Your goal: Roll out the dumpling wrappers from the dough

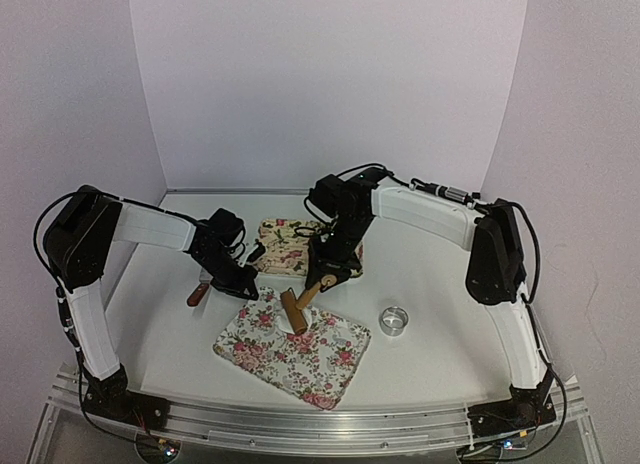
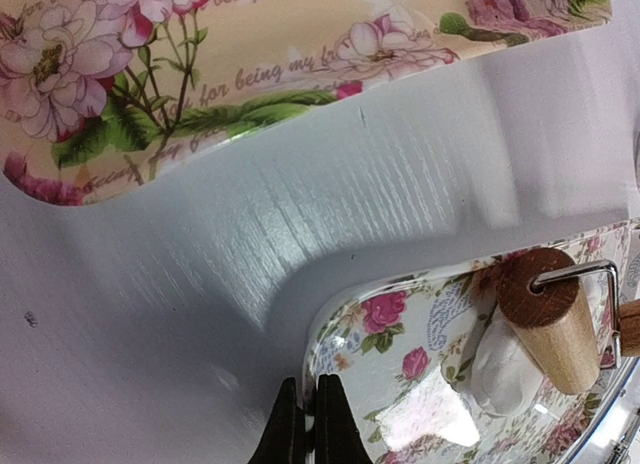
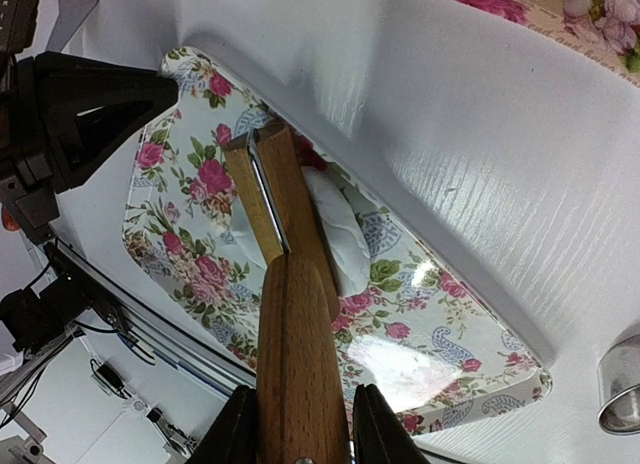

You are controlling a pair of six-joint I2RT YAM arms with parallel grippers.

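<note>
Right fingers (image 3: 235, 434) are clamped narrow on the wooden handle of the rolling pin (image 3: 300, 324), its roller sitting on the dough (image 3: 338, 234) at the far side of the near tray (image 3: 440, 354), while the left fingers (image 2: 298, 434) are pinched together on the rim at that tray's corner. By my read we're early: the dough looks a thick lump, no dumpling wrappers to be seen, and the metal ring (image 1: 393, 319) waits on the counter (image 1: 440, 274) for cutting. Watch the raised rim right beside the lump and the left arm close by; the open room runs toward the tray's near end.
</note>
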